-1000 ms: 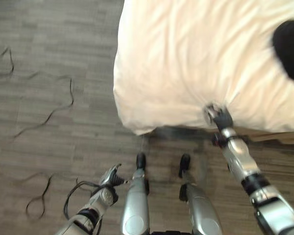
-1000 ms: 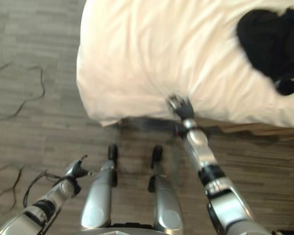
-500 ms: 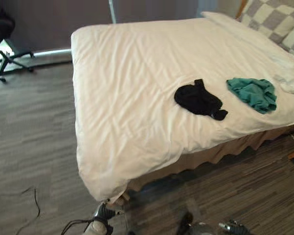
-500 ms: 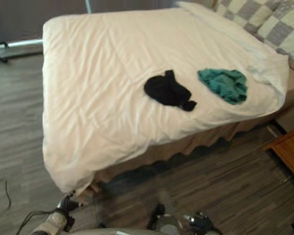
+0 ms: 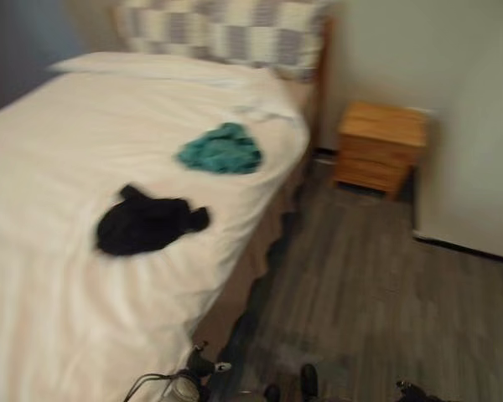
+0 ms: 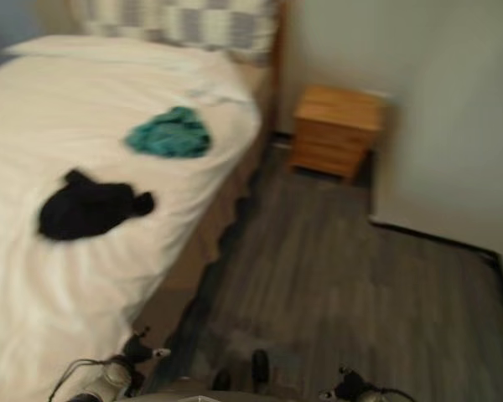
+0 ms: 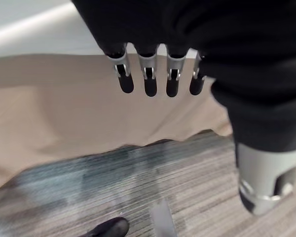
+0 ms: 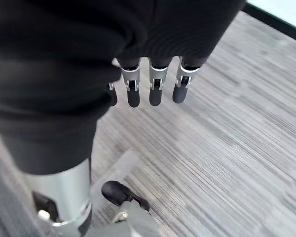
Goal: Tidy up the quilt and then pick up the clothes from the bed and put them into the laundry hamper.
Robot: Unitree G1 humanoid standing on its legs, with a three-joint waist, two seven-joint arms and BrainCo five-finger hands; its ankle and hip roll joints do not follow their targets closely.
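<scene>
The white quilt (image 5: 59, 167) lies spread over the bed. A black garment (image 5: 147, 222) rests on it near the bed's side edge. A teal garment (image 5: 222, 149) lies farther up, toward the pillows. My left hand (image 5: 194, 367) hangs low beside the bed; in the left wrist view its fingers (image 7: 149, 81) are straight and hold nothing, over the tan bed skirt (image 7: 64, 108). My right hand (image 6: 348, 387) hangs low over the floor, and its fingers (image 8: 155, 89) are also straight and bare.
Checked pillows (image 5: 226, 33) stand at the head of the bed. A wooden nightstand (image 5: 379, 144) sits against the wall past the bed's corner. A pale wall (image 5: 469, 126) closes the right side. Grey wood floor (image 5: 360, 285) runs along the bed.
The camera has swung from the foot of the bed toward its head and the nightstand. My right hand, at the quilt's edge a second ago, now hangs low over the floor.
</scene>
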